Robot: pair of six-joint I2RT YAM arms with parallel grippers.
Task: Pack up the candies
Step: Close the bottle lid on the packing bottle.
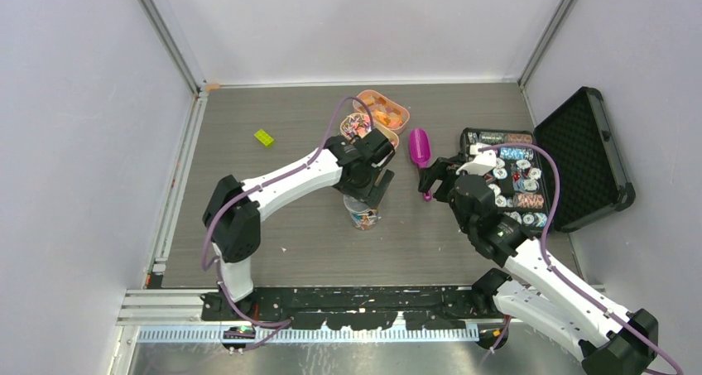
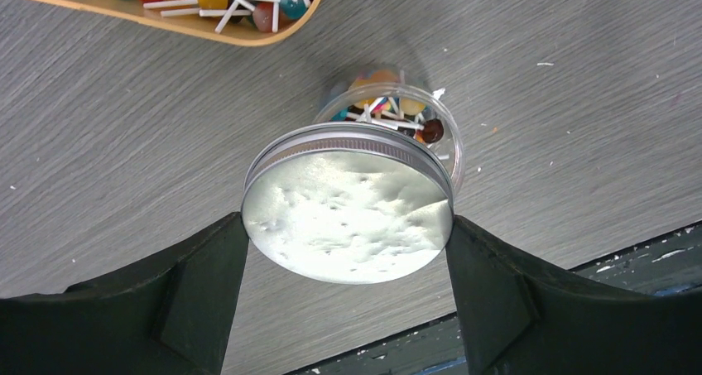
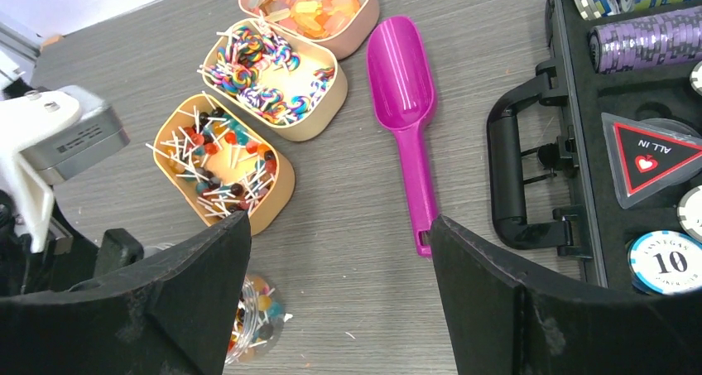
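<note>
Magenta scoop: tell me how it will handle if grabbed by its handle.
The scoop looks like moulded plastic: probably stiff and light. Held by the thin handle, the wide bowl may droop. Its smooth surface could prove slippery.

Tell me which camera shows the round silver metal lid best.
Left wrist: the round silver metal lid fills mid-frame, clamped in the left gripper above the clear jar. Top external mostly hides it under that gripper; right wrist shows only the jar.

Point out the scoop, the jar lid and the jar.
scoop (image 3: 401,69), right wrist view, on its bowl.
lid (image 2: 348,213), left wrist view, middle of its flat face.
jar (image 1: 362,216), top view, its clear side.
</note>
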